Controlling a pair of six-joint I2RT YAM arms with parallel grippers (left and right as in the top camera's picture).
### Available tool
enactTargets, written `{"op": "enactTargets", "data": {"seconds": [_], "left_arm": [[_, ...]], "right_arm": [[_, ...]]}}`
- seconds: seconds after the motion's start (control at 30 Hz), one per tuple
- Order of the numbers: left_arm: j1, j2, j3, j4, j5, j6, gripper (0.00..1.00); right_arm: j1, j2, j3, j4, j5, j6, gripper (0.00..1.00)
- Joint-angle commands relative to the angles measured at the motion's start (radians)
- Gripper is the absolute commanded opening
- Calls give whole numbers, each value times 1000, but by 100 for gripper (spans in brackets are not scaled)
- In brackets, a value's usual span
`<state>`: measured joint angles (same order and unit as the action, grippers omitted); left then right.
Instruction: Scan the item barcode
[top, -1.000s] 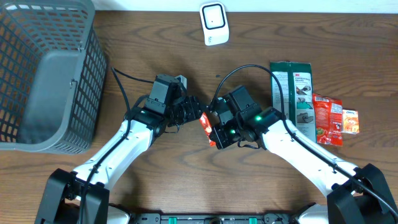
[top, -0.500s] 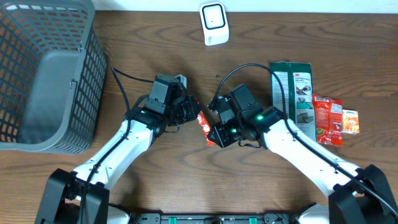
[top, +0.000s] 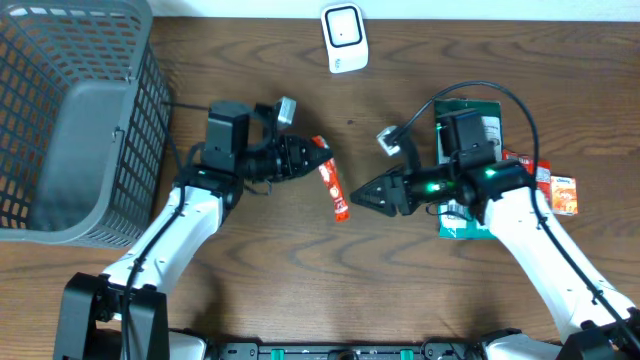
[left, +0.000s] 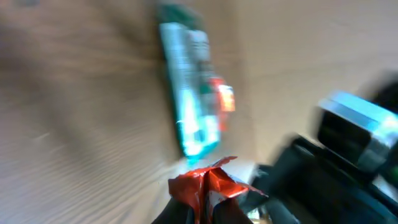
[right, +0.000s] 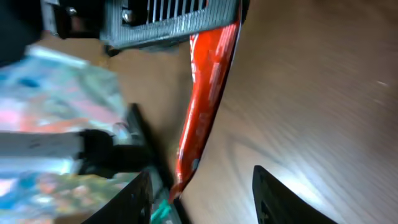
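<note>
Overhead, the handover looks finished: a second ago both claws met over the red sachet (top: 336, 190) at mid-table, and now the left claw (top: 313, 152) alone pinches its top end. The right claw (top: 366, 197) has drawn back toward the green pack (top: 470, 225), jaws spread and empty. The sachet hangs slantwise above the table (top: 250, 280), well short of the white scanner (top: 343, 38), and the right claw taking it back is probably next. The left wrist view is blurred, showing the crumpled red end clamped and the green pack beyond; no print is legible. In the right wrist view, the sachet dangles beyond parted fingers (right: 135, 199), its lettering smeared and unreadable.
</note>
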<state>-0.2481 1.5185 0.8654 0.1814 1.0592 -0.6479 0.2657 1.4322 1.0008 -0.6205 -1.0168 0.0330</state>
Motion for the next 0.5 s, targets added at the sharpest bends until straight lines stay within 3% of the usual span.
{"op": "enactTargets", "data": {"seconds": [0.0, 0.13, 0.3, 0.47], "left_arm": [[3, -2, 16, 91, 227, -23, 7], [3, -2, 16, 266, 285, -98, 7], [3, -2, 16, 455, 321, -274, 8], [3, -2, 16, 539, 338, -390, 7]], "right_arm": [[-24, -5, 15, 23, -243, -64, 46], [-24, -5, 15, 79, -388, -95, 44], [-24, -5, 15, 143, -433, -94, 42], [-23, -5, 15, 179, -433, -107, 41]]}}
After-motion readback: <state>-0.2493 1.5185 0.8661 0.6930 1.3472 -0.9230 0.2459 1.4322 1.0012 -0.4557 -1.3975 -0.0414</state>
